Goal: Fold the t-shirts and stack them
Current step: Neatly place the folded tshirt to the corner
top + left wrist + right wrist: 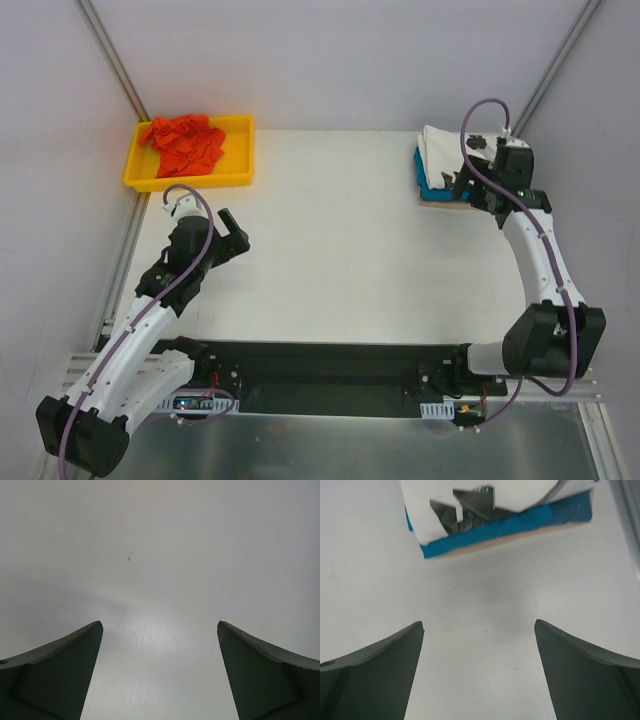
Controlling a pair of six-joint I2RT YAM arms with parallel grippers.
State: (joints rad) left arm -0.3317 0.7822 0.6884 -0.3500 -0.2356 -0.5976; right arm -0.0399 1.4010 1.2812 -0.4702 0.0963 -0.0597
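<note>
While three shirts sit folded at the far right, the orange one waits in the tray.

My right tool [463, 184] hangs just on the near side of the stack, jaws wide apart with nothing between them. The white shirt [440, 148] lies folded on the teal shirt [520, 525], with a tan shirt beneath. My left tool [236, 234], also spread apart and holding nothing, hovers over the desk [340, 240] on the left, near the yellow tray [190, 184]. The orange shirt [185, 142] lies crumpled in that tray at the far left. I judge the stacking done for three of four. Next, the left tool should reach far into the tray, pinch the cloth and bring it to the middle of the desk to spread flat.
</note>
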